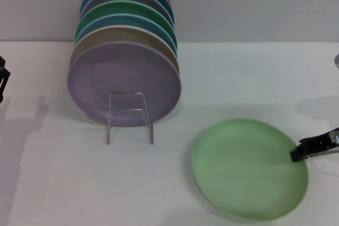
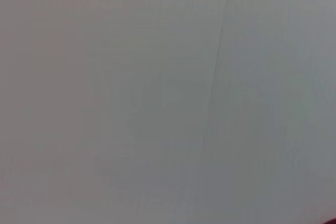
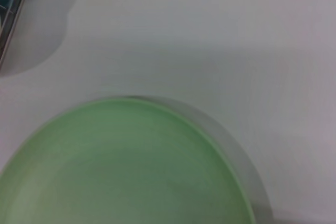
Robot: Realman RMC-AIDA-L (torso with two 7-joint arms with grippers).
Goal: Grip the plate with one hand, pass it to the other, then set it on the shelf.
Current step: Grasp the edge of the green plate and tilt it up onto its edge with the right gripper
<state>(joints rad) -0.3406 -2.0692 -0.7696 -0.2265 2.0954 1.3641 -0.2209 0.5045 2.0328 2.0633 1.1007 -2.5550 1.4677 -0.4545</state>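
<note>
A bare test setup, looks like a lab: plain white table (image 1: 63,183), blank grey wall (image 1: 254,3), coloured plates (image 1: 127,35) staged in a row.

1. The round pale mint-green plate (image 1: 246,170), touching the right claw (image 1: 294,155), looks matt and smooth, like plastic.
2. That black claw has a dull finish with a silvery metal part behind it.
3. The small wire rack (image 1: 129,116), well apart from the claw, looks like shiny silvery metal.
4. The white counter (image 1: 63,183) is smooth and matt.
</note>
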